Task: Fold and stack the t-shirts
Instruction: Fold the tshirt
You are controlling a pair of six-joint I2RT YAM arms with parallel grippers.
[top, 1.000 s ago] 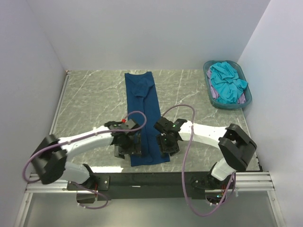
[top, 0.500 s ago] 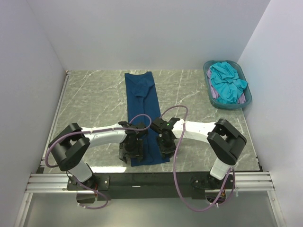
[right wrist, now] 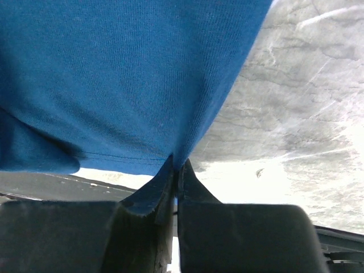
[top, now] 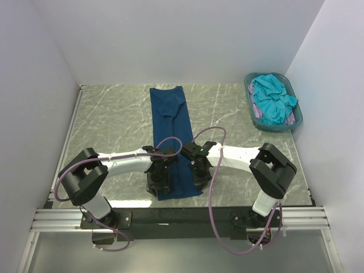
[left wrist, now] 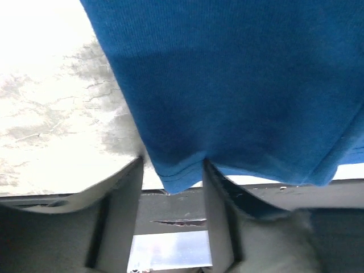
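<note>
Navy t-shirt (top: 170, 114), lengthwise near-to-far, collar far, right end effector (right wrist: 176, 170) clamped on hem (right wrist: 125, 159), left end effector (left wrist: 172, 168) half-open astride it

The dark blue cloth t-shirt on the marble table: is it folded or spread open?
Folded: the dark blue cloth t-shirt lies as one long narrow strip, no sleeves sticking out.

Before you, the navy t-shirt (top: 170, 125) lies on the marbled surface (top: 114, 114), folded into one long narrow strip running from the far side to the near edge, hem nearest you. At far right, the turquoise t-shirt (top: 272, 99) sits crumpled atop the pale lilac t-shirt (top: 292, 119) in the teal basket (top: 248, 85).
</note>
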